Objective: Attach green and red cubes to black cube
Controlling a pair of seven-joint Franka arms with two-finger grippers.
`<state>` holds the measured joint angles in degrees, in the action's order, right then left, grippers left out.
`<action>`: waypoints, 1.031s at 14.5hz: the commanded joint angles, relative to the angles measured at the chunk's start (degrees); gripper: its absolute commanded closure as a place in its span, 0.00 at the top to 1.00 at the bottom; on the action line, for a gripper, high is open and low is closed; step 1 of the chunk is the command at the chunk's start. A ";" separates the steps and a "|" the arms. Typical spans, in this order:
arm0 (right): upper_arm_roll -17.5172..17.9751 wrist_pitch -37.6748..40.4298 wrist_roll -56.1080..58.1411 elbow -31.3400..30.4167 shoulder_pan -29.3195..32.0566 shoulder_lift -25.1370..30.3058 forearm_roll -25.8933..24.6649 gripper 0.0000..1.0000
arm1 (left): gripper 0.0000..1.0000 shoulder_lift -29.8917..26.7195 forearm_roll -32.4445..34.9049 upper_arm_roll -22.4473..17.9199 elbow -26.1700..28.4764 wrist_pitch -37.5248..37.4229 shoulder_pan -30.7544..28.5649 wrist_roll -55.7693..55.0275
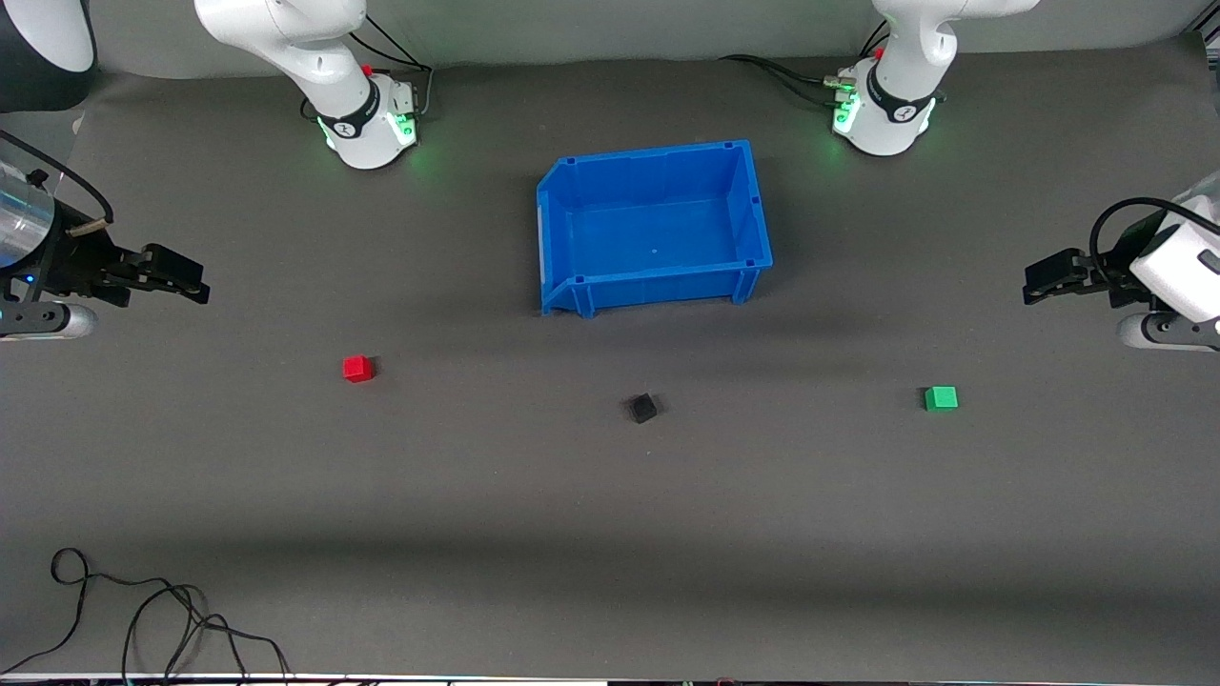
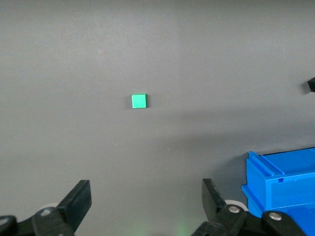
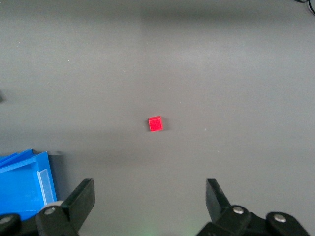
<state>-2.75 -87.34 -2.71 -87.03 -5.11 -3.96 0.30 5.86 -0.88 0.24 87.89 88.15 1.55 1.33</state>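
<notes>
The black cube (image 1: pixel 642 408) lies on the grey mat, nearer the front camera than the blue bin (image 1: pixel 572 229). The red cube (image 1: pixel 357 368) lies toward the right arm's end; it also shows in the right wrist view (image 3: pixel 155 124). The green cube (image 1: pixel 941 398) lies toward the left arm's end; it also shows in the left wrist view (image 2: pixel 139 101). My right gripper (image 1: pixel 195 283) hangs open and empty, high over the mat at its end of the table. My left gripper (image 1: pixel 1034 281) hangs open and empty, high over the mat at its end. A corner of the black cube (image 2: pixel 311 84) shows in the left wrist view.
The blue bin stands open and empty at the middle of the table, between the two arm bases; parts of it show in the left wrist view (image 2: pixel 280 182) and the right wrist view (image 3: pixel 22 182). A loose black cable (image 1: pixel 143 610) lies at the mat's front corner.
</notes>
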 commanded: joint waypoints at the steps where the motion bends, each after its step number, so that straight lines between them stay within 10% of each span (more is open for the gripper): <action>1: -0.41 1.03 -0.45 0.63 -0.34 0.53 -0.48 1.00 | 1.00 -1.03 0.62 -0.15 0.18 -0.70 -0.06 0.16; 9: -0.24 0.95 -5.60 0.37 -0.69 0.71 -0.04 1.00 | 1.00 -0.94 -0.35 -0.42 0.18 -0.96 -0.23 -2.02; 15: -0.23 0.95 -25.99 -0.77 -2.54 0.54 -0.12 1.00 | 1.00 -1.03 -2.27 -0.50 -0.18 -2.11 -0.85 -30.72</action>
<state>-2.62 -86.87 -22.47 -87.07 -7.30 -3.88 0.34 5.86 -1.62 -0.03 87.85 87.27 1.07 -20.11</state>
